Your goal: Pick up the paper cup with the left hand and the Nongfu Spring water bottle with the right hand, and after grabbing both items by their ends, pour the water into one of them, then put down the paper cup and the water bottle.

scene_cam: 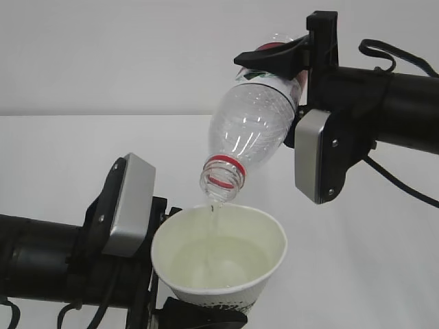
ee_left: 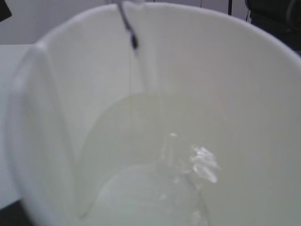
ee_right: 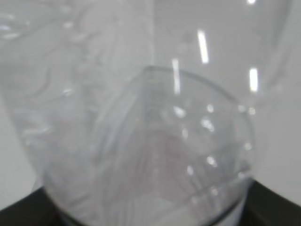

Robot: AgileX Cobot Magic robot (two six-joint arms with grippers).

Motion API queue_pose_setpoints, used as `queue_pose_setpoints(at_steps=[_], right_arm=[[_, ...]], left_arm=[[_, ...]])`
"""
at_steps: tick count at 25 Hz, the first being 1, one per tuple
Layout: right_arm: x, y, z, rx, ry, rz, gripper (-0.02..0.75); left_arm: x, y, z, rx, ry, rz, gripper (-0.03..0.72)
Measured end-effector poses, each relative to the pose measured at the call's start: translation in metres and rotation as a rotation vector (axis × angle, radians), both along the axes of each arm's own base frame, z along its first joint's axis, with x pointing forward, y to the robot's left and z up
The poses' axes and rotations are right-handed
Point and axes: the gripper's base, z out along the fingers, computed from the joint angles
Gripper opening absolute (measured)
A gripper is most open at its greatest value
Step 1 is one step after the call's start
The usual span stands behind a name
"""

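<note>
**Bottle tipped over my cup, water running in**

From the exterior view, my right hand (scene_cam: 291, 58) clamps the base end of the Nongfu Spring water bottle (scene_cam: 250, 127), neck angled down-left, open mouth just above the paper cup (scene_cam: 219, 257). A thin stream of water (scene_cam: 215, 209) falls into it. My left hand (scene_cam: 199, 317) grips the cup low down, jaws set wide around it; a white table (scene_cam: 68, 151) lies behind.

My left wrist view looks into the cup (ee_left: 263, 94): pooled water (ee_left: 155, 188), the stream entering at top. My fingers are hidden.

My right wrist view is filled by the blurred clear bottle (ee_right: 155, 141); the cup is blocked from sight.
</note>
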Motion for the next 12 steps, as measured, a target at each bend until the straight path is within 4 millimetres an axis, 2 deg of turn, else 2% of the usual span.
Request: queue_pose_setpoints(at_steps=[12], right_arm=[[-0.0001,0.0000,0.0002,-0.002,-0.004,0.000,0.473]], left_arm=[[0.0000,0.0000,0.0000,0.000,0.000,0.000,0.536]])
